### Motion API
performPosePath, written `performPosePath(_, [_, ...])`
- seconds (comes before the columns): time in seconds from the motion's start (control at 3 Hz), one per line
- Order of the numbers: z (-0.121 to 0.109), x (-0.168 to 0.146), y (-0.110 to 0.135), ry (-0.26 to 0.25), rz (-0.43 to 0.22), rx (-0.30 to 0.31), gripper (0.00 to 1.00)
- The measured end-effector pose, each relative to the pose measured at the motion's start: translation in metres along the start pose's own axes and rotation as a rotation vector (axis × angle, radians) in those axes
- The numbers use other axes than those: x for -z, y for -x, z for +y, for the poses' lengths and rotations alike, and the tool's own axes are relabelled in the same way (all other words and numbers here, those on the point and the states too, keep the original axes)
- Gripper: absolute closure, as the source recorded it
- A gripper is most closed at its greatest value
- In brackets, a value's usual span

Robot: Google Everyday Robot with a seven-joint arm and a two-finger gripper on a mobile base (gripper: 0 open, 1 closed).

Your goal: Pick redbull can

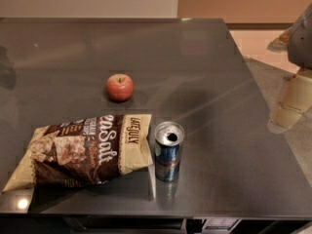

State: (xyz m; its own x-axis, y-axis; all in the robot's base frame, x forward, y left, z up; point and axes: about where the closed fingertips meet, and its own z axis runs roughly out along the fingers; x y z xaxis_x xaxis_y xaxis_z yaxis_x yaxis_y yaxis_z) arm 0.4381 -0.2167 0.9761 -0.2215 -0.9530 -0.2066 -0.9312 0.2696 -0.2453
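The redbull can (168,151) stands upright near the table's front edge, blue and silver with a red mark, its silver top showing a dark hole. It stands just right of a snack bag and touches or nearly touches the bag's end. My gripper (288,107) is at the right edge of the camera view, cream-coloured under a grey arm part, beyond the table's right edge. It is well to the right of the can and a little farther back, holding nothing that I can see.
A brown and cream snack bag (83,150) lies flat left of the can. A red apple (120,87) sits behind them near the middle of the dark grey table (209,72). The table's right edge runs diagonally, with pale floor (287,82) beyond it.
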Motion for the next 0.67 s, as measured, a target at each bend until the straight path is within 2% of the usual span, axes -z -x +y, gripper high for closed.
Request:
performPosePath(0.33, [-0.0001, 0.0001, 0.0006, -0.002, -0.002, 0.001, 0.00])
performPosePath(0.67, [0.0074, -0.0096, 0.0101, 0.046, -0.075, 0.023, 0.00])
